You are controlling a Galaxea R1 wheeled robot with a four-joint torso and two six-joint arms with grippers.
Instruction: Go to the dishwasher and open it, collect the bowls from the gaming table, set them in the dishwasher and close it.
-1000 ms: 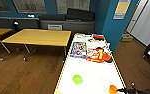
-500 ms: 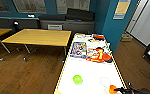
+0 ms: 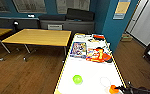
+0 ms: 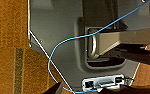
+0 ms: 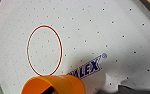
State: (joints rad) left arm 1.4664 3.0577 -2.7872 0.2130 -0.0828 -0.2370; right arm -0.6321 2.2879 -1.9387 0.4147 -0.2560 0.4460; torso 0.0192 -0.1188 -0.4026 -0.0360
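An orange bowl (image 3: 113, 89) sits at the near right edge of the white gaming table (image 3: 91, 72), right at the tip of my right gripper (image 3: 122, 88). In the right wrist view the orange bowl (image 5: 53, 84) looms close over the perforated white top (image 5: 96, 30), beside a red circle mark (image 5: 44, 50). A green bowl (image 3: 77, 79) stands farther left on the table. My left gripper (image 4: 93, 93) hangs low by the robot's grey base (image 4: 61, 32), over wood floor. The dishwasher is out of view.
Colourful game boxes (image 3: 78, 49) and orange-red items (image 3: 101, 53) lie on the table's far half. A wooden table (image 3: 38, 37) stands to the left, and a dark sofa (image 3: 66, 18) backs onto the blue wall. A blue pillar (image 3: 116, 27) rises at right.
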